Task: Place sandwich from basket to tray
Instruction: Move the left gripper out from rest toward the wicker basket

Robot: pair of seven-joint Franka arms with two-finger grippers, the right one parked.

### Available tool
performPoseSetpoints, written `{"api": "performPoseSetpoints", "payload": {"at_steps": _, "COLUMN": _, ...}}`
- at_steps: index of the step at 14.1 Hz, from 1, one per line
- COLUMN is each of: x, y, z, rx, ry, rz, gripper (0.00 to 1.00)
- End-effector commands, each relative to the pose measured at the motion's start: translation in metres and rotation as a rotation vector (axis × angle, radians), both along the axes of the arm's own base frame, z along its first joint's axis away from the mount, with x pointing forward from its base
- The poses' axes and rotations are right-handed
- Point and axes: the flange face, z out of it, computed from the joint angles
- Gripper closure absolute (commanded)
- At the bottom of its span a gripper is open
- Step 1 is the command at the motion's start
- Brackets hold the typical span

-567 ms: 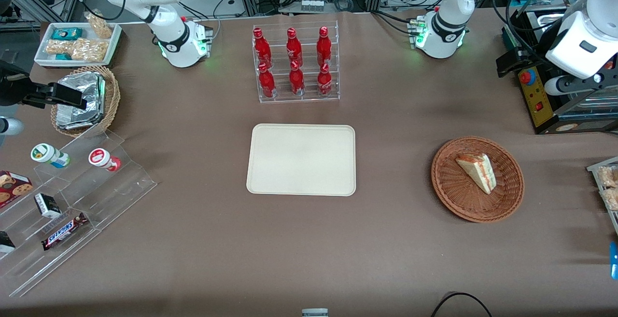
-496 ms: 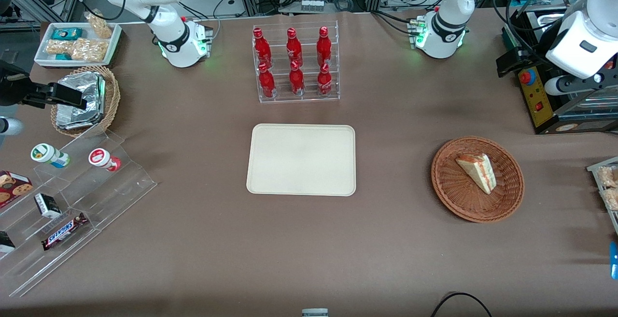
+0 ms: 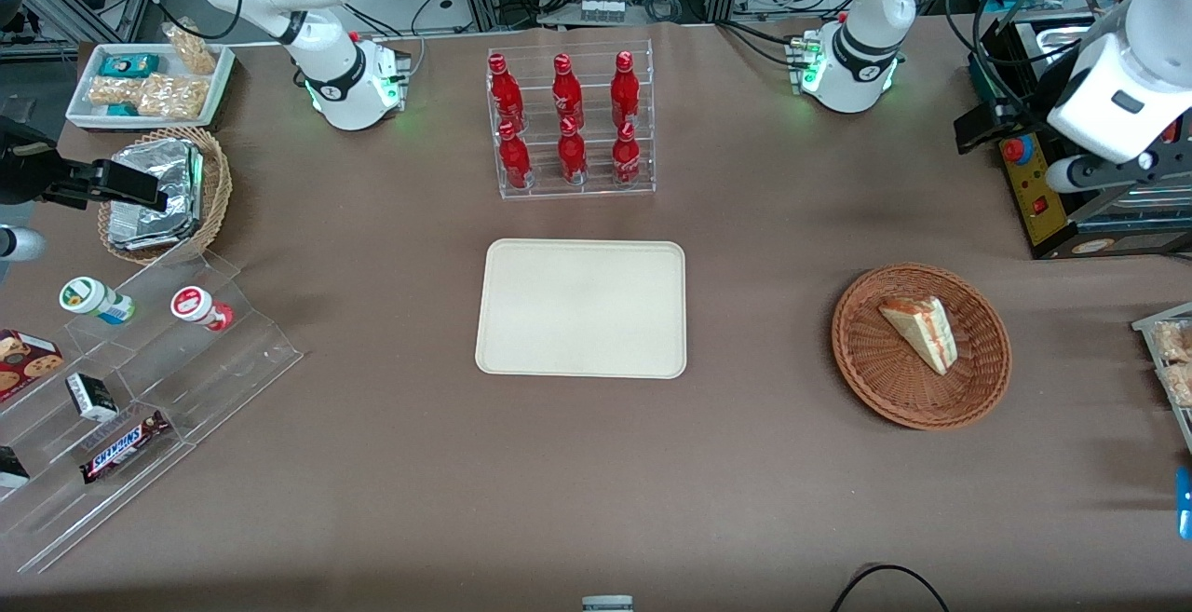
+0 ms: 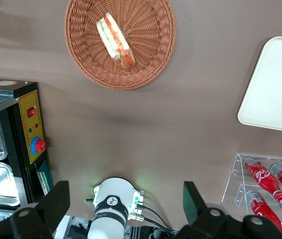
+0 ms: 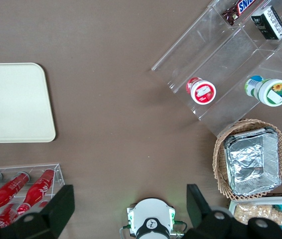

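Sandwich [image 3: 920, 333] lies in basket [image 3: 875, 379], well apart from bare tray [image 3: 581, 308]; pincer [image 4: 123, 209] hangs high, spread wide.

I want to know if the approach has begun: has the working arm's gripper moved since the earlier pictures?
Yes. In the front view the left arm has shifted slightly toward the parked arm's end, judged against the control box. The gripper, open, is high above the table, away from the basket.

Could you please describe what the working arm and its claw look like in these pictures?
The working arm has glossy white rounded shells, a small dark rectangular mark on one segment and black joints. Its round white base carries a black band, glows green and has cables plugged in. The claw, raised high above the table, has two black, wedge-shaped fingers.
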Motion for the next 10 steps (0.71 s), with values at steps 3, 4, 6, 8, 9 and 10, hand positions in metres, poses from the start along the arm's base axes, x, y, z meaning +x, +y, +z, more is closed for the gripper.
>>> {"api": "performPoseSetpoints", "payload": {"at_steps": 3, "x": 0.012, "y": 0.023, "z": -0.043, "rx": 0.021, "ry": 0.105, "rz": 0.057, "gripper": 0.0}}
{"api": "performPoseSetpoints", "payload": {"at_steps": 4, "x": 0.013, "y": 0.026, "z": -0.057, "rx": 0.025, "ry": 0.123, "rz": 0.066, "gripper": 0.0}}
{"api": "performPoseSetpoints", "payload": {"at_steps": 6, "x": 0.017, "y": 0.057, "z": -0.105, "rx": 0.011, "ry": 0.124, "rz": 0.127, "gripper": 0.0}}
{"api": "performPoseSetpoints", "payload": {"at_steps": 8, "x": 0.01, "y": 0.061, "z": -0.163, "rx": 0.01, "ry": 0.078, "rz": 0.136, "gripper": 0.0}}
{"api": "performPoseSetpoints", "payload": {"at_steps": 9, "x": 0.007, "y": 0.064, "z": -0.188, "rx": 0.009, "ry": 0.051, "rz": 0.143, "gripper": 0.0}}
{"api": "performPoseSetpoints", "payload": {"at_steps": 10, "x": 0.009, "y": 0.075, "z": -0.205, "rx": 0.005, "ry": 0.028, "rz": 0.167, "gripper": 0.0}}
